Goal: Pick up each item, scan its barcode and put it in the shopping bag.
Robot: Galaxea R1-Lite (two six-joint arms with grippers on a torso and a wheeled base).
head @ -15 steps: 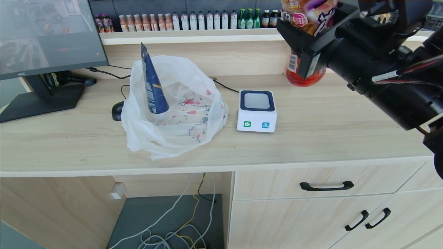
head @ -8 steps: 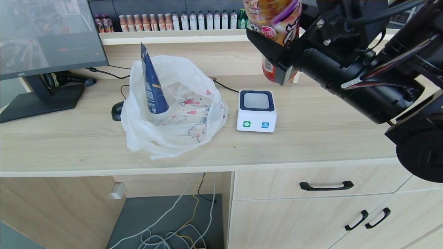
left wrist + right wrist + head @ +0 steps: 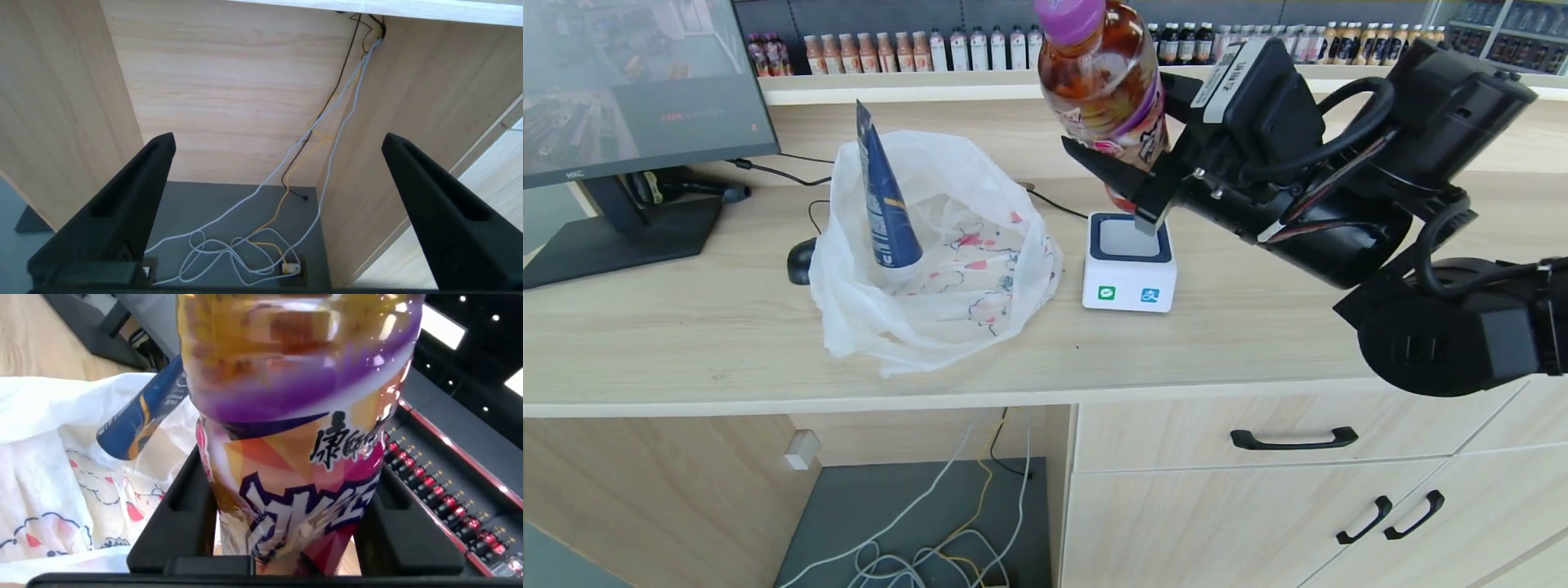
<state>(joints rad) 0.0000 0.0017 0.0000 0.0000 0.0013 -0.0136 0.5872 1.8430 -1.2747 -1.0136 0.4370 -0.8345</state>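
Note:
My right gripper (image 3: 1131, 175) is shut on a drink bottle (image 3: 1107, 86) with amber liquid, a purple cap and a purple-orange label. It holds the bottle upright in the air, just above the white barcode scanner box (image 3: 1129, 263) with the dark-rimmed window. In the right wrist view the bottle (image 3: 298, 425) sits between my black fingers (image 3: 176, 531). A white plastic shopping bag (image 3: 931, 253) lies open on the counter left of the scanner, with a dark blue tube (image 3: 882, 196) standing inside it. My left gripper (image 3: 278, 212) is open in front of the counter, facing the floor cables.
A monitor on a black stand (image 3: 621, 90) fills the counter's far left, with a black mouse (image 3: 800, 261) beside the bag. A raised shelf (image 3: 980, 86) runs along the back with rows of bottles. Drawers (image 3: 1290, 441) sit under the counter's right half.
My right arm has carried the bottle leftward from the counter's far right to above the scanner, tilting it a little. The bag and tube stayed put.

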